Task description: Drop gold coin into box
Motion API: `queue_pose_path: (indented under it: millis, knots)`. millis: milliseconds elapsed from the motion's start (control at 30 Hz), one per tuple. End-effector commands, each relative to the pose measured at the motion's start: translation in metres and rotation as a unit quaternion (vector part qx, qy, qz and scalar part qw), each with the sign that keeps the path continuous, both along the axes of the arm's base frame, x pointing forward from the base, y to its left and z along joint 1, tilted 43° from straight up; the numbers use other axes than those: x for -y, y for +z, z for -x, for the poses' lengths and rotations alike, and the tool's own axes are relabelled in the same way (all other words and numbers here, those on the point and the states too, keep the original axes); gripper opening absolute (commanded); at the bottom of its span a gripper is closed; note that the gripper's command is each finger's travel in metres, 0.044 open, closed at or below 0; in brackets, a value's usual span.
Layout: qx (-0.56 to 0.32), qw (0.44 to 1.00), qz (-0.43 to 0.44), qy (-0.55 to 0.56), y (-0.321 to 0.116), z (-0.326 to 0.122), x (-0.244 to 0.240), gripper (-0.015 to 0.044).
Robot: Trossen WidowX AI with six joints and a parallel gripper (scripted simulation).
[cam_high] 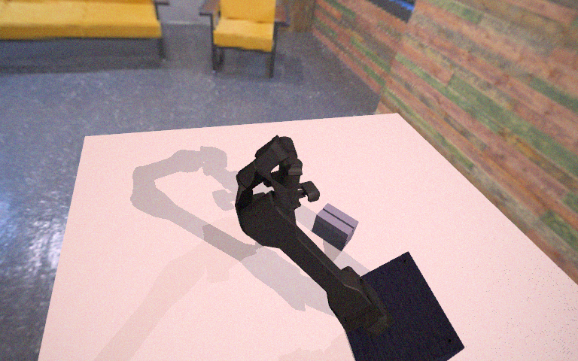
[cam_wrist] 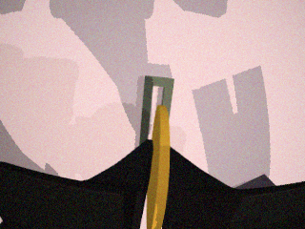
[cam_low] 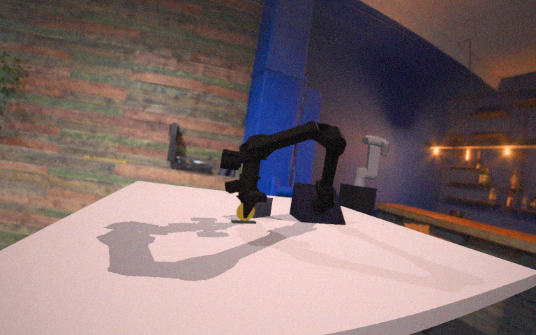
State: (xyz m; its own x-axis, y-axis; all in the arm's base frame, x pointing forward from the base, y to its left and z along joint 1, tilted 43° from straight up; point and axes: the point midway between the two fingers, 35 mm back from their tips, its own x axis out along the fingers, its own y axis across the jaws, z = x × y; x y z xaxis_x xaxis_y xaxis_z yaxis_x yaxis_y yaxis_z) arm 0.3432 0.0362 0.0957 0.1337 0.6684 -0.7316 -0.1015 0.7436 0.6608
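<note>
Gold coin pinched edge-on between the gripper fingers, above its green holder.

The coin (cam_wrist: 158, 168) stands on edge between the two black fingers, which are pressed against its flat faces; in the wrist view its far rim overlaps the near end of the dark-green holder (cam_wrist: 156, 105), and whether it touches the holder cannot be told. The exterior view shows what the wrist view does not: the gripper (cam_low: 249, 202) points down, the fingertips reach down nearly to the coin's (cam_low: 245, 212) lower rim, and the holder (cam_low: 243, 221) lies flat on the table (cam_low: 345, 290) directly beneath. The grey box (cam_low: 262, 206) sits just behind. In the top view the arm hides coin and holder; only the box (cam_high: 334, 226) with its slot shows, near the table's (cam_high: 462, 223) middle, between the gripper and the arm's dark base plate (cam_high: 413, 308) at the near edge.
</note>
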Motion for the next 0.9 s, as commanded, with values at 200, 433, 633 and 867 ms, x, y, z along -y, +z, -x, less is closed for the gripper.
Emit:
queue_pose_path:
  millis: [200,433,633,867]
  knots:
    - [0.005,1.000,0.003,-0.001,0.019,-0.001,0.019,0.0000]
    - [0.004,1.000,0.004,-0.001,0.032,0.001,0.032,0.0000]
    - [0.004,1.000,0.004,-0.001,0.043,0.004,0.042,0.0000]
    - [0.004,1.000,0.003,-0.001,0.057,0.009,0.053,0.0000]
